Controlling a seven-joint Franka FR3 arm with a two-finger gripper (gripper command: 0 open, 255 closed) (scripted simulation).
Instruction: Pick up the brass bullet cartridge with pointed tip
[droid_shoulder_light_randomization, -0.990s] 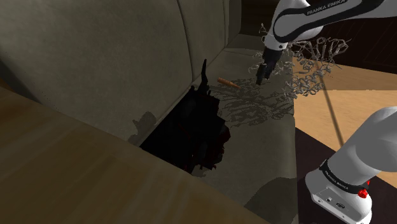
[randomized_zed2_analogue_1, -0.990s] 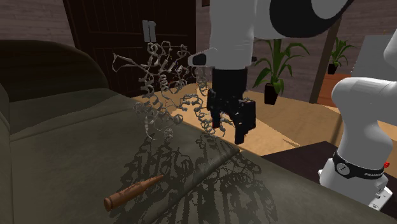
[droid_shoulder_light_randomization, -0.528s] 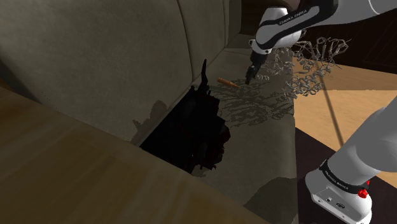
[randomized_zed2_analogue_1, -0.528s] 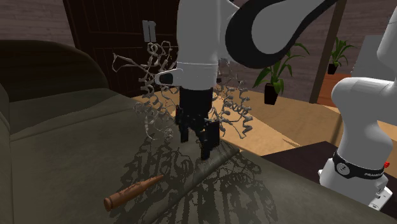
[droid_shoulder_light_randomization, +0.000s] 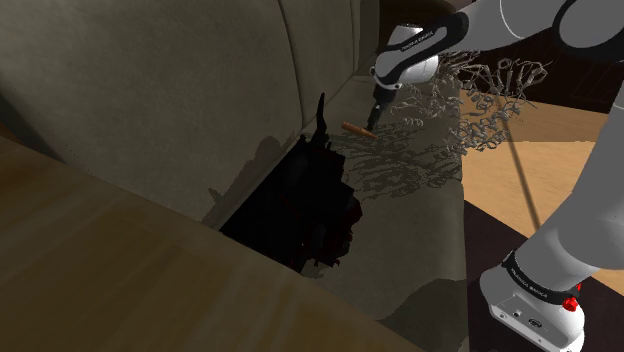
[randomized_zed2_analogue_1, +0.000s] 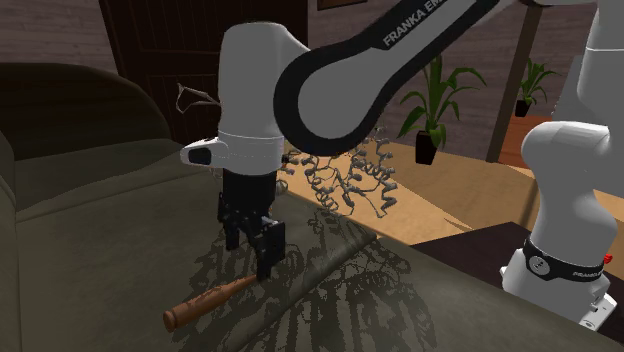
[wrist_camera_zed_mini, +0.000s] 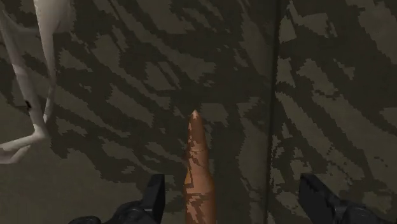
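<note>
Cartridge (randomized_zed2_analogue_1: 208, 301), brown, one pointed end, lies flat on the olive sofa seat (randomized_zed2_analogue_1: 100, 230), lower left of the second exterior view; its long axis runs from the blunt base at lower left up-right to the tip. Gripper (randomized_zed2_analogue_1: 250, 255) hangs nose-down right over the tip end, not touching as far as I can tell. In the shoulder view the cartridge (droid_shoulder_light_randomization: 356, 129) sits upper centre, gripper (droid_shoulder_light_randomization: 372, 122) just at its right end. In the wrist view the fingers (wrist_camera_zed_mini: 153, 200) are spread wide with nothing between the pads but the cartridge (wrist_camera_zed_mini: 198, 172), which points straight away from the hand, crosswise to the closing line. It lies off-centre, close beside one finger and well clear of the other. Judgement: orientation suits a pinch across the body; a small sideways shift to centre it, then descent. Nearby: a pale wire tangle (randomized_zed2_analogue_1: 340, 180) behind the gripper, casting striped shadow over the seat; a cushion seam (wrist_camera_zed_mini: 275, 95) runs parallel to the cartridge. Neither blocks the approach.
</note>
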